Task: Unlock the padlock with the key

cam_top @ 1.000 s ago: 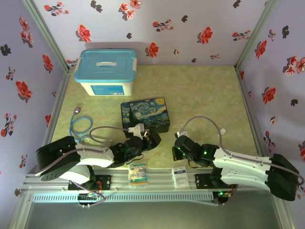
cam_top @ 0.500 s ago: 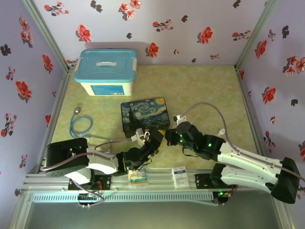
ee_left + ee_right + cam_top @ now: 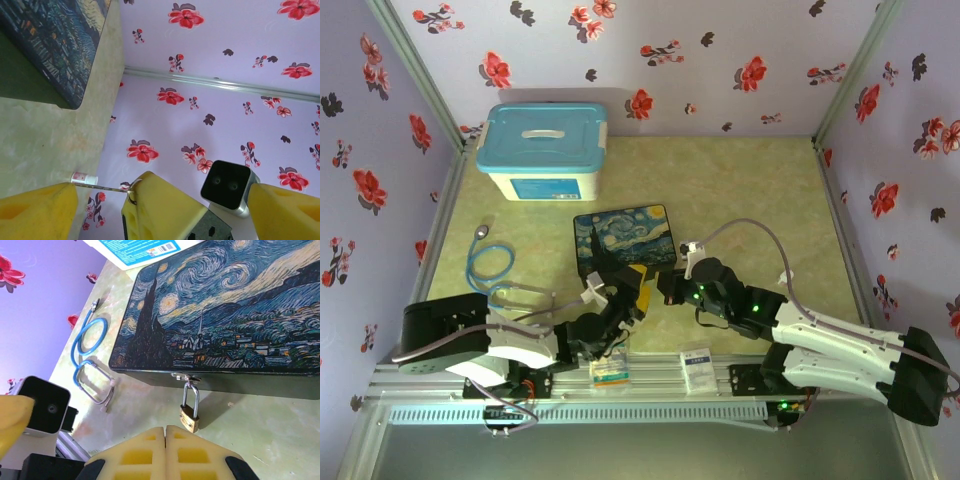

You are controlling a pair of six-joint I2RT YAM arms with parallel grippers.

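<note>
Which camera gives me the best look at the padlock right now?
Right wrist: the padlock hangs in full view from the painted box's front latch. In the top external view the arms crowd that front edge; the left wrist view looks past the box's corner to the wall.

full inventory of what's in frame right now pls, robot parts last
storage bin: 1, white with blue lid, far left of table
painted box: 1, dark blue starry-night print, table centre
padlock: 1, brass with silver shackle, hanging from the box's front latch
stethoscope: 1, blue tubing, left of the box
key: 1, thin grey sliver, apparently pinched at the right gripper's tip
printed cards: 2, whitish, on the near rail
left gripper: 1, yellow pads, open, at the box's near edge
right gripper: 1, yellow pads, shut, just short of the padlock
</note>
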